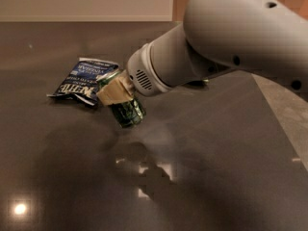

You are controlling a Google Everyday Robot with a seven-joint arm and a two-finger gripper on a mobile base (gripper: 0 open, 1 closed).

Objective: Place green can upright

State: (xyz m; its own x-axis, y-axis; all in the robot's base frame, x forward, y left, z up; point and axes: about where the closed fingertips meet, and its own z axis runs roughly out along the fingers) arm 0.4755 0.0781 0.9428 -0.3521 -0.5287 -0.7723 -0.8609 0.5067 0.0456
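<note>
Across the lower part of the camera view we see a dark grey, glossy table [216, 153] that fills most of the picture. It mirrors the arm as a broad dim shadow, and a small bright spot of light [20, 209] shows in the lower left corner. Along the top left edge a pale wall panel [86, 1] runs behind the table, and beside it, near the top middle, a strip of orange-brown wall [179, 1] shows. At the far right the table ends in a slanting edge, with a lighter grey floor [288, 109] beyond it.

From the upper right a thick grey arm [231, 37] reaches down and to the left, narrowing to a round wrist with a small vent grille. At its end, left of centre, sits the gripper [117, 92]. We see one tan finger pad [111, 94] laid across the front of the green can [128, 112], and the jaws are closed on that can, clamping it around its upper half.

The can is tilted, its upper end leaning to the upper left and its lower end pointing to the lower right. Its dark green lower half, with lighter markings, sticks out below the pad. Its lower end is held up over the table, and a faint reflection lies just beneath it; it does not touch the surface.

Just behind the can and the gripper, toward the left of the frame, a crumpled blue snack bag [79, 78] with white lettering lies flat on the table.
</note>
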